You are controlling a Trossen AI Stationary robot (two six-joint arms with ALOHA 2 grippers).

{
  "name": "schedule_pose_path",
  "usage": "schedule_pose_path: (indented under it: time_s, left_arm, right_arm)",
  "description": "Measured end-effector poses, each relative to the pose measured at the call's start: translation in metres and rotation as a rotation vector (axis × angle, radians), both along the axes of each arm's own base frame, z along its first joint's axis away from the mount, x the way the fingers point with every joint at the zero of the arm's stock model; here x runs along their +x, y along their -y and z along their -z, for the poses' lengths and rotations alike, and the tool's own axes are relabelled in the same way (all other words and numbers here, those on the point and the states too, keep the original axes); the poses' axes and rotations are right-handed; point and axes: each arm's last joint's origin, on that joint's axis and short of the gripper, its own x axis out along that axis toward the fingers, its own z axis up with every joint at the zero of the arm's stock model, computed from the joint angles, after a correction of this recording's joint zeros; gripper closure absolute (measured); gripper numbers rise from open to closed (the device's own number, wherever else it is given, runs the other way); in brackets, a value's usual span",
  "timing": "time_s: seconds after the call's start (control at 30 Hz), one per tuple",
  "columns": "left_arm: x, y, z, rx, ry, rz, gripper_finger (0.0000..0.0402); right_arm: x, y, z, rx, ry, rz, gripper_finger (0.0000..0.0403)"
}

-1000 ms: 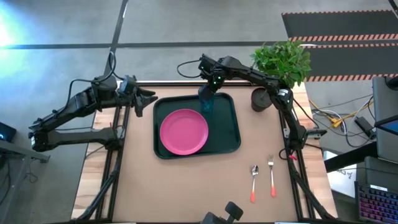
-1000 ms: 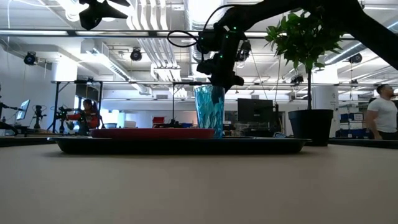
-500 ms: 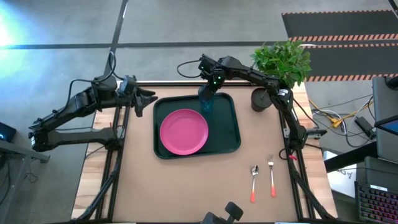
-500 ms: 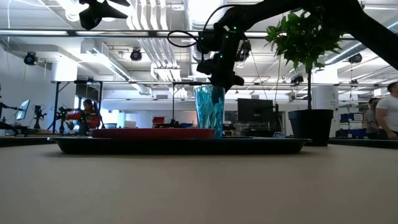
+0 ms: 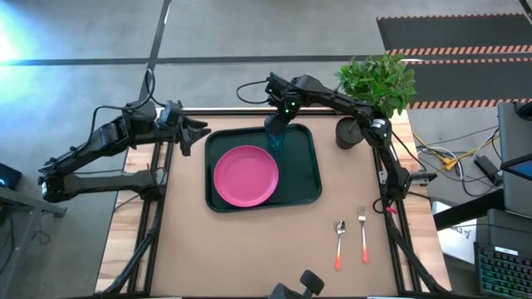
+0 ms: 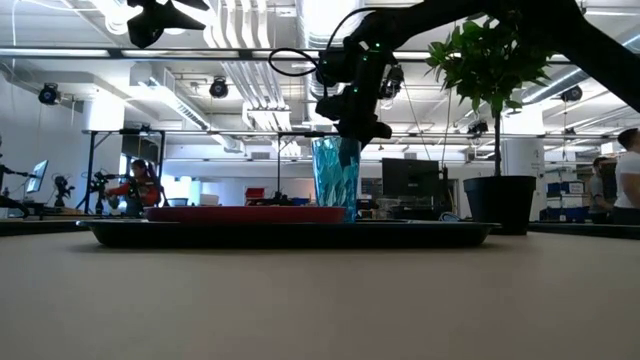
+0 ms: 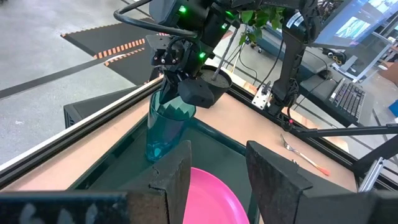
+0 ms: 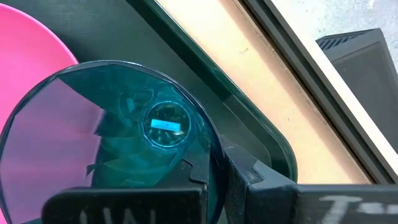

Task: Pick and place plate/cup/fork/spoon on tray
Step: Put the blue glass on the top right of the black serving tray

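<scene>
Potted plant (image 5: 376, 83) at table's (image 5: 249, 249) far right corner; people beyond.

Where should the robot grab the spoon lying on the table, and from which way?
Probably by the orange-red handle of the spoon, near its middle, coming straight down from above. It lies flat on the bare table with the fork close beside it, so a claw closing across the thin handle should fit. The right claw is on that side, but it is shut on the cup.

No legible text, label, brand, number or sign on anything in view, except white handwritten marks on the right claw's fingers
</scene>
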Motion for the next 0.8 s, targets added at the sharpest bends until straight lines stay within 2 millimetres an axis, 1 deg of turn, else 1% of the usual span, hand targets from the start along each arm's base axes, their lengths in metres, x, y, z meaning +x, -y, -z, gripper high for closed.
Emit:
schedule_pose_path:
  time_s: [0.5,0.8]
  left_arm:
    - [0.0000,0.0000,0.0001,0.000,0.000,0.000,0.0265]
    - [0.0000,0.0000,0.0002,-0.001,0.000,0.000,0.0265]
  right_arm:
    - [-0.0005,0.0001,0.0003,-0.009,-0.011,-0.001,0.0394]
    - [-0.0067,-0.0015,-0.0046,-0.024,-0.050,0.003,0.0394]
